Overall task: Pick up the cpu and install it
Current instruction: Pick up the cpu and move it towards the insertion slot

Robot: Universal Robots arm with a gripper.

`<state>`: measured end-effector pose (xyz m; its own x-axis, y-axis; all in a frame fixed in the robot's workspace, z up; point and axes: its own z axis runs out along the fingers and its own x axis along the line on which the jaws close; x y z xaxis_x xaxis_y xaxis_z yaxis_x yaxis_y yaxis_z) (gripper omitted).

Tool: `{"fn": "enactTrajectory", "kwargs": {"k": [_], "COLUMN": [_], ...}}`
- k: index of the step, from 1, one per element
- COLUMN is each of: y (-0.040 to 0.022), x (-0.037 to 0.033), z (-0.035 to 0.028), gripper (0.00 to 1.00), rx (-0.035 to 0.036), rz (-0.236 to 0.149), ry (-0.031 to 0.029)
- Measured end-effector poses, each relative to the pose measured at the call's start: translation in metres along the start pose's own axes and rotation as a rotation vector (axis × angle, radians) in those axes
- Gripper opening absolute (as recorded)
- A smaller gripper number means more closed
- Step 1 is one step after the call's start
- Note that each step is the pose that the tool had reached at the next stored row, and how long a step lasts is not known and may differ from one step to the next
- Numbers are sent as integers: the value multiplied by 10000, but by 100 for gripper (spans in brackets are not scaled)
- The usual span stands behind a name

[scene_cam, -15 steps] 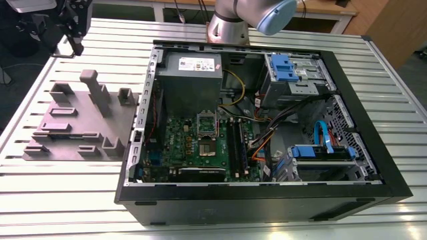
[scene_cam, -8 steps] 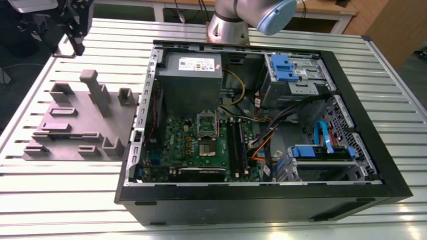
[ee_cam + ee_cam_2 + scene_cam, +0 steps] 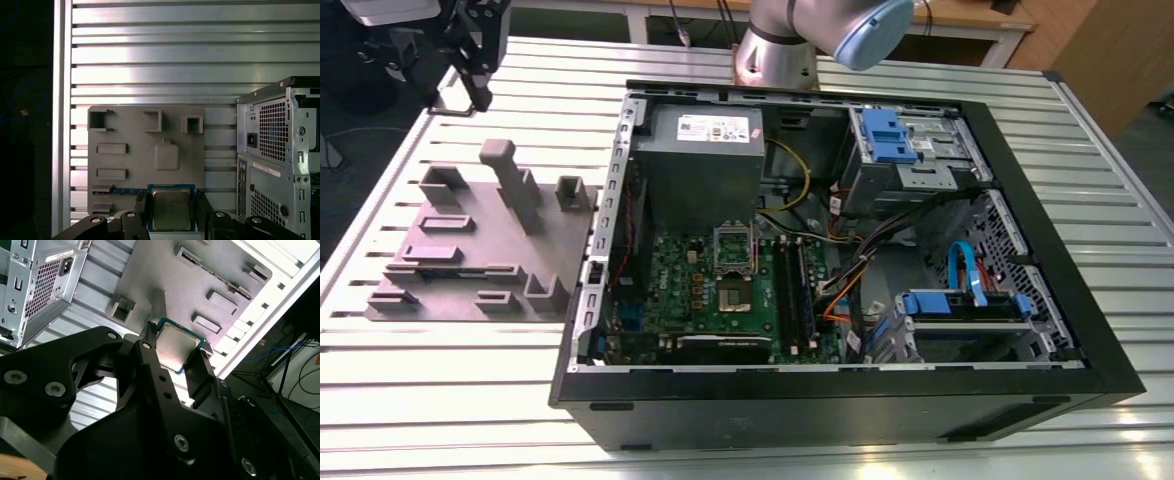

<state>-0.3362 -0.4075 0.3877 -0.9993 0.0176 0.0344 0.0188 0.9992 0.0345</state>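
Clamped: end effector closed on the cpu, biting two opposite edges with the black fingers, metal lid turned toward the cameras in both wrist views. Hanging in the air above the slatted tabletop, by the edge of the grey fixture plate and beside the rear of the computer case. In the exterior view, up at the exterior view's left, well apart from the open case and the board's socket. Should handle light and stiff, going by the thin flat square build, with no flex or sag visible across the grip. Slippery though: smooth metal top and only a narrow green substrate rim to bite on, so easy to cock sideways. Looks roughly square to the fingers here, no obvious tilt. Likely fragile on the underside (hidden here), so edges only, as gripped now, and no pressure on either face. Wants a modest squeeze: enough to stop a slide, not enough to chip the substrate. Main risk by my read: rotation or slip in the grip, given the small contact area.
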Motion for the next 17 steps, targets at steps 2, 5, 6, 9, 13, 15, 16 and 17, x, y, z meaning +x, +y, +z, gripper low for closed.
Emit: {"fn": "enactTrajectory", "kwargs": {"k": [2, 5, 6, 9, 13, 15, 16, 17], "y": [0, 0, 0, 0, 1, 1, 1, 1], "x": [-5, -12, -12, -12, -33, -34, -35, -64], "z": [-1, -1, -1, -1, -1, -2, -1, -2], "gripper": [47, 47, 47, 47, 47, 47, 47, 47], "rx": [0, 1, 1, 1, 0, 1, 0, 1], "rz": [0, 0, 0, 0, -1, 0, 0, 0], "ry": [1, 1, 1, 0, 0, 0, 0, 1]}}
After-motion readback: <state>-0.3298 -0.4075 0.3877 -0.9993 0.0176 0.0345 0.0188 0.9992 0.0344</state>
